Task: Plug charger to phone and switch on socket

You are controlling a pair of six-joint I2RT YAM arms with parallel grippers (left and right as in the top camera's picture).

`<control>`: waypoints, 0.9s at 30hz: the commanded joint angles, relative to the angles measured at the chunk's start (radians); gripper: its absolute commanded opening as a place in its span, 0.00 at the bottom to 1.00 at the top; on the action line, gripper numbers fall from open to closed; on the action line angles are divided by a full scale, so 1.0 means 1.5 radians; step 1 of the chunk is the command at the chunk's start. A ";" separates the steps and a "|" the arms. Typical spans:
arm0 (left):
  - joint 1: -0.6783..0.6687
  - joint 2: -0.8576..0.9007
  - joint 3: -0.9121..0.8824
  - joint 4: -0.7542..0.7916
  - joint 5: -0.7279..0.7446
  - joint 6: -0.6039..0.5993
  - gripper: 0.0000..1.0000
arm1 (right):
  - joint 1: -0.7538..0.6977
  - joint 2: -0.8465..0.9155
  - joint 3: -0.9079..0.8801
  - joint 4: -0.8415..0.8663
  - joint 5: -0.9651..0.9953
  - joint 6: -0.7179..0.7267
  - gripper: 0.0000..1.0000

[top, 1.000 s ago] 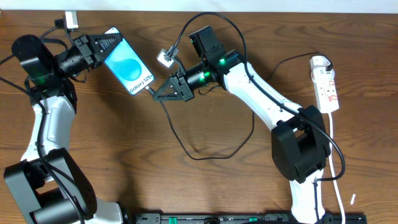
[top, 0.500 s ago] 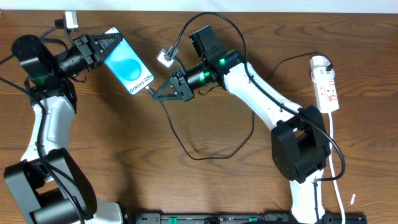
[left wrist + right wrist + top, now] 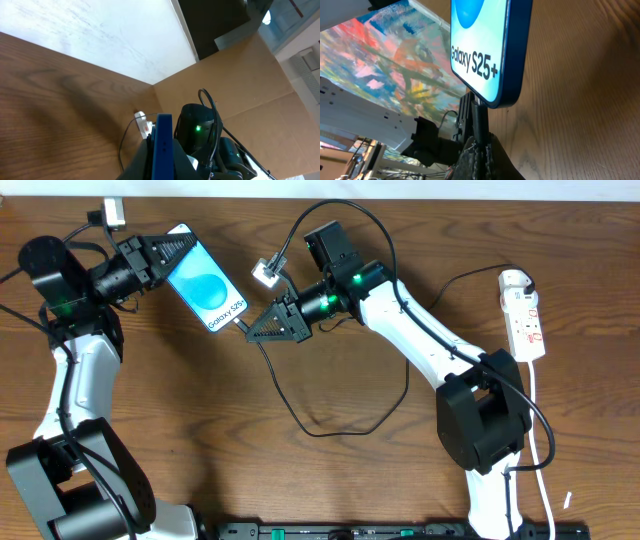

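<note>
In the upper left of the overhead frame, we see the left gripper (image 3: 165, 252) clamped on the upper end of a slim black-framed phone (image 3: 205, 285) with a bright blue screen. The phone slants down toward the middle of the frame, screen up. In the left wrist view the phone (image 3: 163, 145) appears edge-on as a blue strip between the dark fingers at bottom centre.

Just right of the phone's lower end, the right gripper (image 3: 250, 333) is pinched narrow on the plug tip of a long, thin black charger cable (image 3: 335, 433). The cable loops down through the centre of the brown wooden table (image 3: 200, 410) and back up beside the right arm. In the right wrist view the plug (image 3: 479, 107) rises from the closed fingers at the bottom and meets the phone's lower end under the black "Galaxy S25+" text. We cannot tell how deeply it sits.

A narrow white oblong power strip (image 3: 525, 315) with small red marks lies at the upper right, well apart from the phone. Its white cord (image 3: 541, 430) trails down the right edge.
</note>
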 commanded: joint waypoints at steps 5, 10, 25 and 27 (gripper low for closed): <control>-0.001 0.001 0.001 0.005 0.010 -0.003 0.07 | 0.014 0.001 0.005 0.005 -0.011 0.007 0.01; -0.001 0.001 0.001 0.005 0.010 -0.003 0.08 | 0.017 0.001 0.005 0.005 -0.011 0.007 0.01; -0.001 0.001 0.001 0.005 0.013 -0.004 0.07 | 0.015 0.001 0.005 0.012 0.002 0.009 0.01; -0.001 0.001 0.001 0.005 0.014 -0.004 0.08 | 0.015 0.001 0.005 0.012 0.002 0.009 0.01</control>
